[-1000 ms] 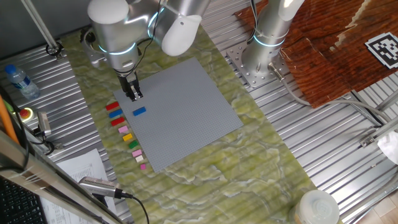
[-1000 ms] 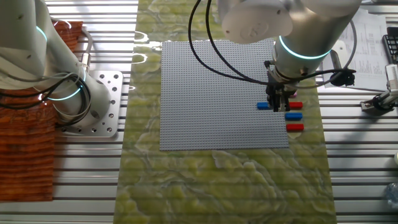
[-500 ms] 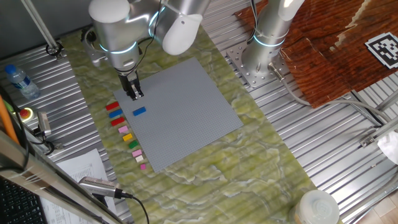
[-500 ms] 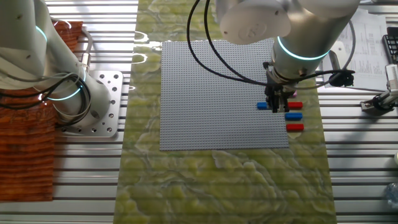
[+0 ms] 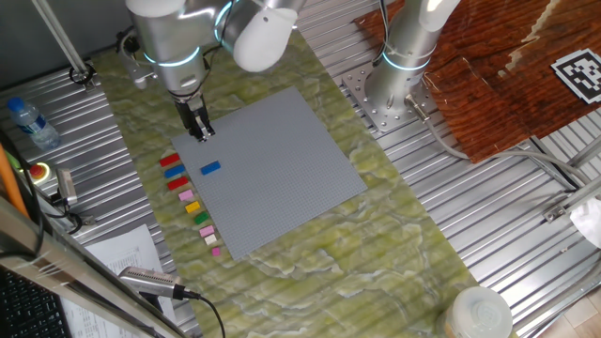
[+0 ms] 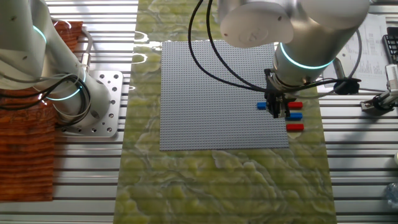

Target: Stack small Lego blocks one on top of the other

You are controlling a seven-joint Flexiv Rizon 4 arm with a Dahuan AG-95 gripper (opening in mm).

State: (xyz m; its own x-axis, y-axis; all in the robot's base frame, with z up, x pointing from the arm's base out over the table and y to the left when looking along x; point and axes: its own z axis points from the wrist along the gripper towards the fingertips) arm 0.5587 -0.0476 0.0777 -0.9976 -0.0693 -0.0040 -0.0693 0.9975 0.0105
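A small blue Lego block (image 5: 210, 168) lies alone on the grey baseplate (image 5: 272, 169) near its left edge; it also shows in the other fixed view (image 6: 263, 106). A row of small blocks lies on the mat beside that edge: red (image 5: 170, 161), blue (image 5: 173, 172), red (image 5: 177, 183), pink (image 5: 185, 194), yellow (image 5: 191, 206), green (image 5: 197, 216) and more pink. My gripper (image 5: 200, 134) hangs above and just behind the lone blue block, apart from it, with no block visible between its dark fingers. The fingers stand close together and the gap is too small to judge. In the other fixed view the gripper (image 6: 278, 112) hides part of the row.
A second arm's base (image 5: 399, 75) stands on a metal plate beyond the baseplate. A brown cloth (image 5: 507, 75) lies at the far right. A water bottle (image 5: 26, 120), a red button (image 5: 39, 172) and papers (image 5: 122, 253) lie left of the green mat.
The gripper has risen and drawn back a little from the blue block on the baseplate. The blocks have not moved.
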